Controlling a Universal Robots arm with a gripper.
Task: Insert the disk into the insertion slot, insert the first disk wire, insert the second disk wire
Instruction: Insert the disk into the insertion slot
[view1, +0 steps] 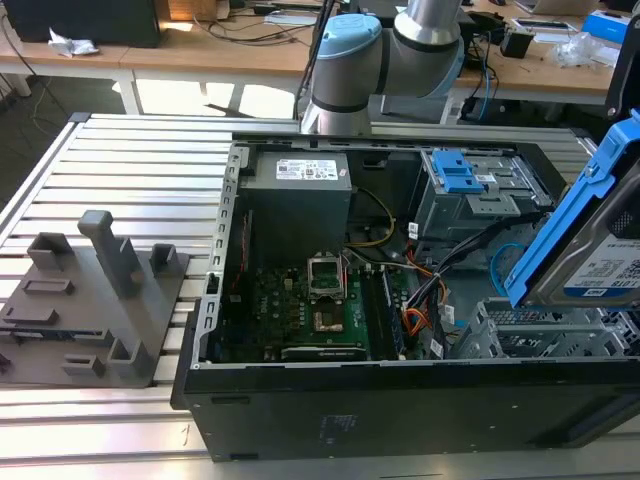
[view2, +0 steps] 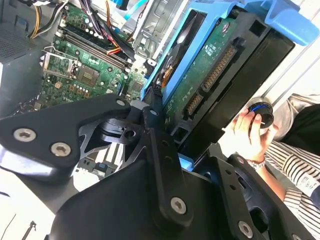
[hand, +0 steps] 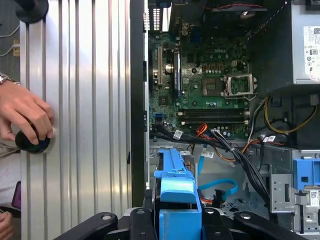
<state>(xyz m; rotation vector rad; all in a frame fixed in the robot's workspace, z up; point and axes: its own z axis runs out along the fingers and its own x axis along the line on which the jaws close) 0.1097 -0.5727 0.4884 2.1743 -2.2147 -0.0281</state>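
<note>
Your claw (hand: 177, 220) has a firm hold on the disk (view2: 210, 75). Its black fingers (view2: 160, 150) are closed against either side of the blue caddy, and in the second wrist view the green circuit board and connector edge face the camera. In the exterior view the disk hangs tilted at the exterior view's right edge. It is up in the air above the insertion slot (view1: 530, 335), the perforated grey cage in the near corner of the open computer case (view1: 400, 400), and it is not in the cage yet! Just below your grip, in the first wrist view, a blue flat cable (hand: 220, 186) loops loose on the case floor. A bundle of black wires (hand: 235, 150) sweeps across beside it. Past those lies the green motherboard (hand: 210, 90) with its processor socket (hand: 239, 85). Next comes the grey power supply (view1: 300, 190) against the far wall, with the metal bay with blue latches (view1: 462, 175) next to it. Outside the case, a person's hand (hand: 25, 112) rests on a round black knob (hand: 32, 141) on the ribbed aluminium counter (hand: 85, 100), and a striped sleeve (view2: 295, 172) shows in the second wrist view. Further off, on the exterior view's left, a grey fixture (view1: 95, 300) with upright posts sits on the counter. Behind the case, your arm (view1: 380, 60) rises with its pale blue joints.
</note>
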